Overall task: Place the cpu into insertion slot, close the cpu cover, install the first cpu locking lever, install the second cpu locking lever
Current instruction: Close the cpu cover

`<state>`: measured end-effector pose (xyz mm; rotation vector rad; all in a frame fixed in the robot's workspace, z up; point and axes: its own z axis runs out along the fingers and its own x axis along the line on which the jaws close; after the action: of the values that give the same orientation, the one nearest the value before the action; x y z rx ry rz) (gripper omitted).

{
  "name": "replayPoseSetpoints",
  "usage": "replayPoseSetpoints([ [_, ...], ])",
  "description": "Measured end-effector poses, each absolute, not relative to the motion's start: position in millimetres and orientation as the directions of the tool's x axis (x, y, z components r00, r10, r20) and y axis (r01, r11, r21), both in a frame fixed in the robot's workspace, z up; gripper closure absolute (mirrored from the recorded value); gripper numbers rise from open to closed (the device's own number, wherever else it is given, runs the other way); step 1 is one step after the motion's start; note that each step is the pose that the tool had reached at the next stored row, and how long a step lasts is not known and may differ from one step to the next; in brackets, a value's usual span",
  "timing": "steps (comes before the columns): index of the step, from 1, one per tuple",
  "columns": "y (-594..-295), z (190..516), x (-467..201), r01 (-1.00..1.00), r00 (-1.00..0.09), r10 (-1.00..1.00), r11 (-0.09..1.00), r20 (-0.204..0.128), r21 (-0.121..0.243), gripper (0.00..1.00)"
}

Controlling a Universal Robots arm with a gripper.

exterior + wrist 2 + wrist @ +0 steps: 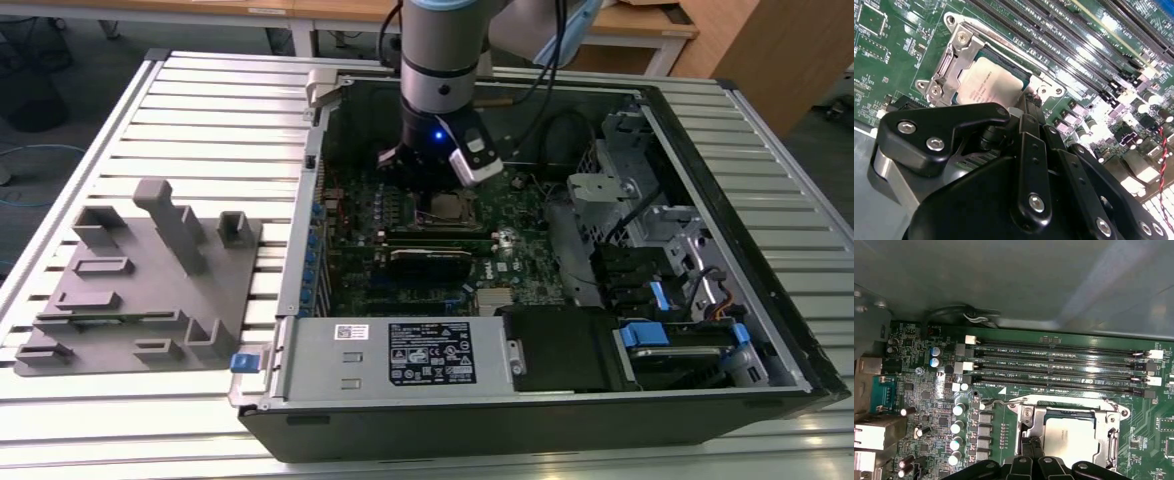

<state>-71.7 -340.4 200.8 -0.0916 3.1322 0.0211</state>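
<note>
Reaching into the computer case in the exterior view, the gripper stands over the insertion slot. Second wrist view: the cpu lies seated under the closed cpu cover. First wrist view: clenched, empty fingers sit at the cover's edge.

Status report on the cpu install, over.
Claw low at edge of cpu cover. Cpu seated under it, showing through window. Memory slots alongside, apart from claw.

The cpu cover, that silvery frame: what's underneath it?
The cpu lies there, its pale face showing through the window. Its edges and most of the insertion slot are covered; the gripper hides one side.
</note>
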Motion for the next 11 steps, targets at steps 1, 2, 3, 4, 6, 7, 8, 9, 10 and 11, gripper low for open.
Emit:
replayPoseSetpoints([
  [1,-340.4,200.2,-71.8,-0.058,-0.998,-0.058,0.998,-0.008,0.013,0.89],
  [2,-340.4,199.7,-72.0,-0.058,-0.998,-0.058,0.998,-0.008,0.013,0.89],
  [3,-340.5,199.5,-72.1,-0.058,-0.998,-0.058,0.998,-0.008,0.013,0.89],
  [4,-340.5,199.4,-72.2,-0.058,-0.998,-0.058,0.998,-0.008,0.013,0.89],
  [6,-340.4,199.3,-72.1,-0.058,-0.998,-0.058,0.998,-0.008,0.013,0.89],
  [7,-340.4,199.2,-72.1,-0.059,-0.998,-0.058,0.998,-0.008,0.013,0.89],
  [8,-340.4,199.2,-72.2,-0.058,-0.998,-0.058,0.998,-0.008,0.013,0.89],
  [9,-340.4,199.2,-72.2,-0.058,-0.998,-0.058,0.998,-0.008,0.013,0.89],
  [10,-340.4,198.9,-72.3,-0.058,-0.998,-0.058,0.998,-0.008,0.013,0.89],
  [11,-340.4,198.8,-72.3,-0.058,-0.998,-0.058,0.998,-0.008,0.013,0.89],
])
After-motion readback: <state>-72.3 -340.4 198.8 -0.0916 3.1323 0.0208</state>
